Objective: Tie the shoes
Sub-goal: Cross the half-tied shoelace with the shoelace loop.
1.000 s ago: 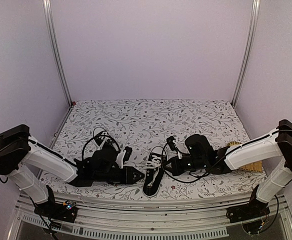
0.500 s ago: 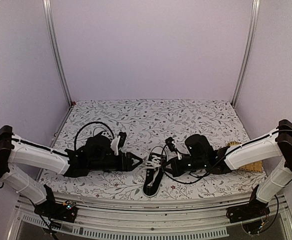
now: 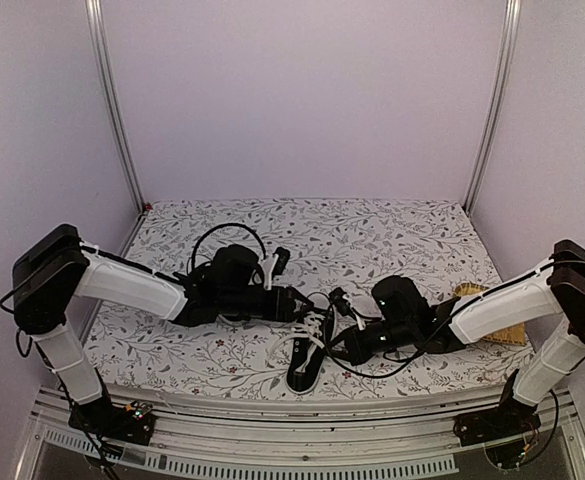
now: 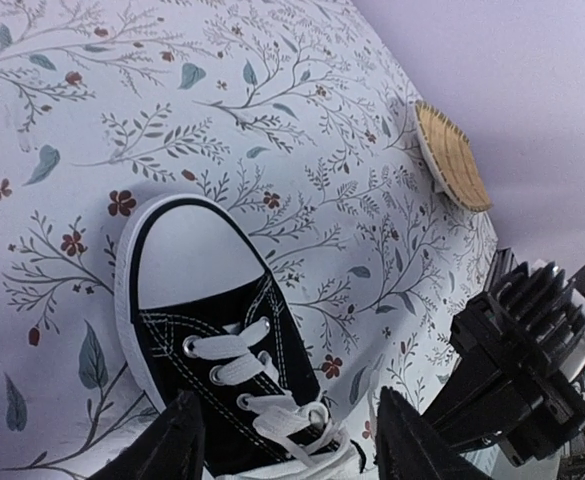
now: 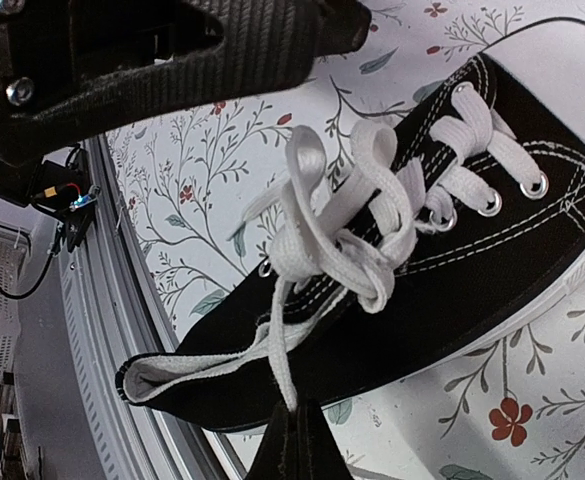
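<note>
Shoe (image 3: pixel 308 352): sat upright on the floral surface (image 3: pixel 392 235), in the same spot as a second before (a second shoe showed partly, beneath the left arm).
Left pincer (image 4: pixel 288 420): had swung from the shoe's left side to above its laces, with its fingers (image 4: pixel 182 440) now spread wide and holding nothing.
Right pincer (image 5: pixel 297 425): at the shoe's right, still pinched tight on a lace end (image 5: pixel 280 365).

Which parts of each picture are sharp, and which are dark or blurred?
Top external: soft light; shoe small, little detail. Left wrist: shoe sharp, left pincer fingers black silhouettes. Right wrist: laces crisp, right pincer black at the bottom edge.
</note>
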Robot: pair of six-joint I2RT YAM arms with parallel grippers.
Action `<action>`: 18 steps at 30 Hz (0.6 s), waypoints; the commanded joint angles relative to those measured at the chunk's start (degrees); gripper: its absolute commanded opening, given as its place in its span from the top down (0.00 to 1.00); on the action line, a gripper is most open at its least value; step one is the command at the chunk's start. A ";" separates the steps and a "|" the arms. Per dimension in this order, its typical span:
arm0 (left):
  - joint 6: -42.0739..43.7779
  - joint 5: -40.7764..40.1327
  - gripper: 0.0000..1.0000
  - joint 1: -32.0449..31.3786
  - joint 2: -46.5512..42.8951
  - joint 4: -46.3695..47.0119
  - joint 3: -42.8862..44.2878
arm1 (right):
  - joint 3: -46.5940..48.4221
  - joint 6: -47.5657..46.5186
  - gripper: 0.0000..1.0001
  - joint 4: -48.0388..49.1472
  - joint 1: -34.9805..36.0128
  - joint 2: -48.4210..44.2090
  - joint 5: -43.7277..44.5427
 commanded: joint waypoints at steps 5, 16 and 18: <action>-3.53 5.43 0.42 -0.53 -0.94 7.63 -5.97 | -1.18 0.22 0.98 1.99 0.21 1.06 -1.44; -7.05 5.19 0.80 -4.08 -1.82 12.01 -11.94 | -1.68 0.48 0.98 2.43 0.25 1.07 -1.48; -7.58 5.19 0.88 -4.45 -1.79 12.75 -12.70 | -1.88 0.57 0.98 2.43 0.29 0.92 -1.39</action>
